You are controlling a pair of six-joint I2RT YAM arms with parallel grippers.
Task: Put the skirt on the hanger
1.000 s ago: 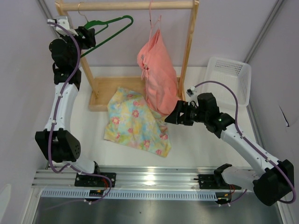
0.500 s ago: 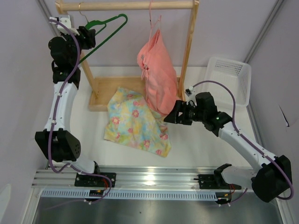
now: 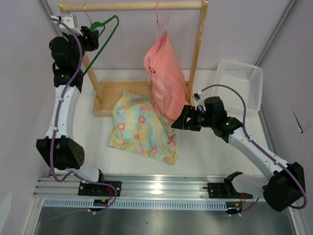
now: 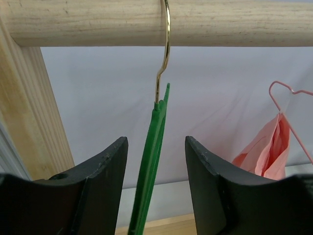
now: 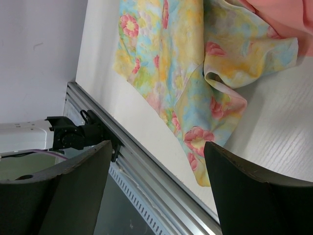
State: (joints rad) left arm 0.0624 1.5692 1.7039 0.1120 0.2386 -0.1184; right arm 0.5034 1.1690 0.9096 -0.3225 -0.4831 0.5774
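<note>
The skirt (image 3: 142,128) lies spread on the white table (image 3: 210,152) in front of the rack's base. Its far right corner is hidden behind the hanging salmon-pink garment (image 3: 164,83). It is thin, limp cloth in pastel yellow, mint and blue with pink flowers, and its right edge is folded over on itself. The right gripper (image 5: 156,147) hovers near its right edge, jaws wide apart and holding nothing.

The hanger (image 4: 151,147) is slim dark green plastic, seen edge-on. It hangs by a thin brass-coloured hook (image 4: 167,49) from the round wooden rail (image 4: 98,22). The left gripper (image 4: 154,161) straddles it just below the hook, its 2 black fingers apart with a gap on each side, so nothing is clamped yet.

Centre that closure: square the pads to the flat of the plastic and close low on the neck. Then lift straight up so the hook clears the rail without twisting. Smooth plastic may slip, so grip firmly.
</note>
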